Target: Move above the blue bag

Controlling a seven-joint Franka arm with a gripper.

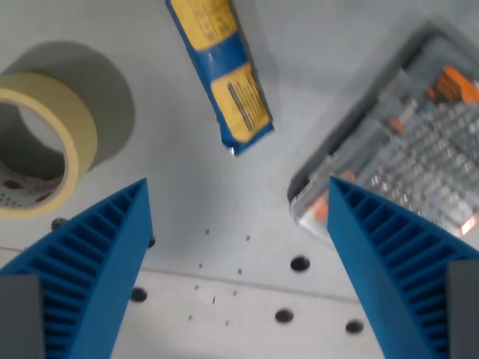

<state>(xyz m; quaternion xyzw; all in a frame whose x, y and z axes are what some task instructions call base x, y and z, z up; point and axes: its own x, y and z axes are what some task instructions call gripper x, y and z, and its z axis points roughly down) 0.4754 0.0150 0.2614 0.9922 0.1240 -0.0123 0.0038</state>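
1. The blue bag was a long, slim pouch with big yellow panels and a barcode-like label, lying at an angle at top centre of the wrist view.
2. Gripper fingers were spread wide, holding nothing, bag just beyond them.
3. Count: one bag, one tape roll, one clear bit case.

The Franka arm's gripper points downward, its two ribbed blue fingers spread wide apart at the frame's lower corners, holding nothing.
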